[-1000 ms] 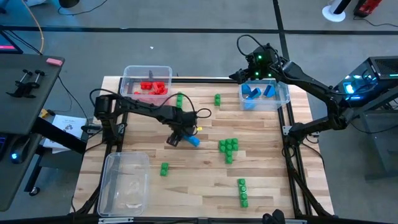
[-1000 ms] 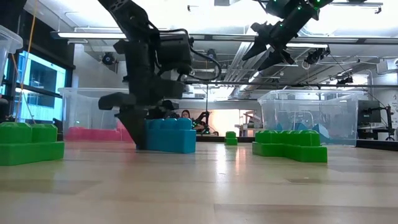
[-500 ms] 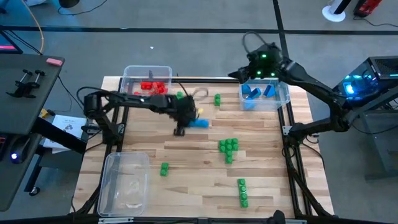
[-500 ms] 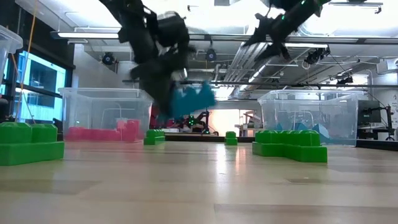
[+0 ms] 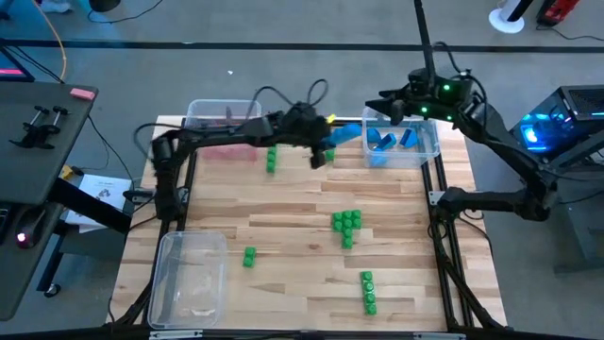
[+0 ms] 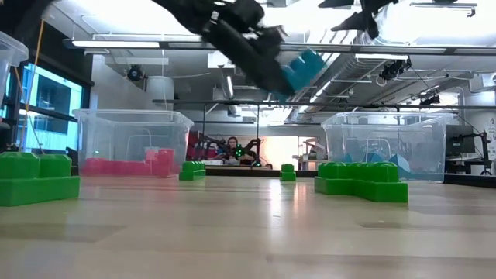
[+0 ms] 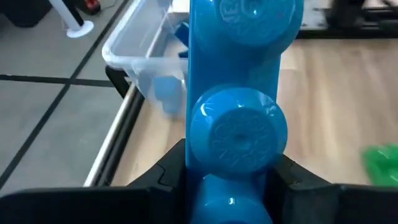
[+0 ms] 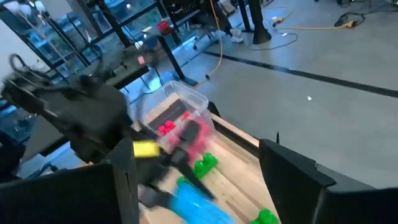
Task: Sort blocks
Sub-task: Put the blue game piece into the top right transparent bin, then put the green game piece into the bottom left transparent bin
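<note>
A blue block (image 5: 346,130) with round studs hangs high over the table's far side, just left of the clear bin (image 5: 427,151) that holds other blue blocks. My left gripper (image 5: 330,135) is shut on it. My right gripper (image 5: 394,104) hovers open and empty above that bin's far left corner. Green blocks lie on the wood singly and in clusters: one (image 5: 271,161) under the left arm, a cluster (image 5: 346,224) mid-table, one (image 5: 249,256) and a pair (image 5: 368,292) nearer the front. Red blocks rest in the far-left bin (image 6: 132,147). My left gripper pinches the blue block's near end (image 7: 229,198) between its two fingers (image 7: 169,182), one on each long side. The fingers slant down from the table's left and lie along the block. It sticks out ahead of them, studs (image 7: 239,127) toward the wrist camera, clear of the table.
An empty clear bin (image 5: 189,279) stands at the near left corner. The left arm (image 5: 222,137) spans the far side over the red bin. Bare wood (image 5: 293,212) lies between the green blocks. A person (image 6: 230,147) shows in the room behind the table.
My left gripper has lifted the blue block off the middle of the table and carried it up and toward the far right, near the blue-block bin, tipping from pointing down to a shallow slant. My right gripper has risen and drawn back toward the right.
</note>
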`<state>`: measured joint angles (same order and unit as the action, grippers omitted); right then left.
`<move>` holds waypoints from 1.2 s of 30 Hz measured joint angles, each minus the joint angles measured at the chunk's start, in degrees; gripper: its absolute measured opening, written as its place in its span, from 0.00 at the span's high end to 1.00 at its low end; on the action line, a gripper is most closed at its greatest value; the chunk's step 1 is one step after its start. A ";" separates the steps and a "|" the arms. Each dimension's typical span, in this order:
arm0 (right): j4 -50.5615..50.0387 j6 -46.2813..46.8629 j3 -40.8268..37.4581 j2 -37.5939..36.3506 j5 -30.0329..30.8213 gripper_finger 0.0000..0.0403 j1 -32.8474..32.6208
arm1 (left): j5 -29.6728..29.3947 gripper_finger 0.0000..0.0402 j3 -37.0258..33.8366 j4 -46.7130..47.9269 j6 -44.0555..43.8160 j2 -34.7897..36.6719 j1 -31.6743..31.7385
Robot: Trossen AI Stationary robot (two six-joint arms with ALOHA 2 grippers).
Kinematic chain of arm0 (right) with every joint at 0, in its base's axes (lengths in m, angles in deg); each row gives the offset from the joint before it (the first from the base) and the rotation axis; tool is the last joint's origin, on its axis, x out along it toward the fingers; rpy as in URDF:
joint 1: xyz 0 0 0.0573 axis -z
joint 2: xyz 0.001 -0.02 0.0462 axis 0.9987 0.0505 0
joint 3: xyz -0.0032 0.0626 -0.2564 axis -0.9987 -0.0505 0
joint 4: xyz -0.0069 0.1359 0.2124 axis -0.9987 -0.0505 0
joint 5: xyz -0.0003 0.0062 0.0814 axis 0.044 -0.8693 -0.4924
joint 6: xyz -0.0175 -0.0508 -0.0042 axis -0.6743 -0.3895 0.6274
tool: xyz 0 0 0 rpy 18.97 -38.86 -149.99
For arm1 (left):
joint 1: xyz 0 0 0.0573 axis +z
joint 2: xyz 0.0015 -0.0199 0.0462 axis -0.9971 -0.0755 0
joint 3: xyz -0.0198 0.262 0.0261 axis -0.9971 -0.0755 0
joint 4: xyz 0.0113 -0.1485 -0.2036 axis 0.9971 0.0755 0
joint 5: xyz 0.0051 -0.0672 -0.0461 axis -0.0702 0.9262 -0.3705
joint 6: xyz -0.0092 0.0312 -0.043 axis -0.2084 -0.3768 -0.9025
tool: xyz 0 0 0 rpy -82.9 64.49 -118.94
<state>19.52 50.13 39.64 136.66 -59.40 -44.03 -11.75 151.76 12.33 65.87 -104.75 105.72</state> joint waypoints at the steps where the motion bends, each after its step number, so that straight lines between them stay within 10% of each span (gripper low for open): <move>1: -0.10 0.51 0.00 -0.22 0.05 0.47 0.00 | -0.55 0.75 3.04 0.25 -0.01 -2.51 0.00; 9: -0.51 1.80 0.00 0.05 0.34 0.47 0.00 | -0.64 0.75 23.46 -4.59 -5.82 -17.23 0.24; 19: -0.47 2.65 0.00 0.05 0.86 0.47 -1.23 | 0.59 0.65 32.51 -13.06 -11.99 -28.45 0.03; 27: -0.47 1.07 0.00 0.05 1.73 0.47 -3.44 | 0.44 0.36 33.16 -13.35 -10.47 -28.54 -0.99; 36: -0.43 -1.41 0.00 0.05 2.04 0.47 -3.70 | 0.55 0.33 36.00 -0.22 -6.09 -23.24 -0.92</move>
<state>19.10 48.72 39.64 136.71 -57.35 -47.73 -11.21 187.76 12.11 59.79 -127.99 104.80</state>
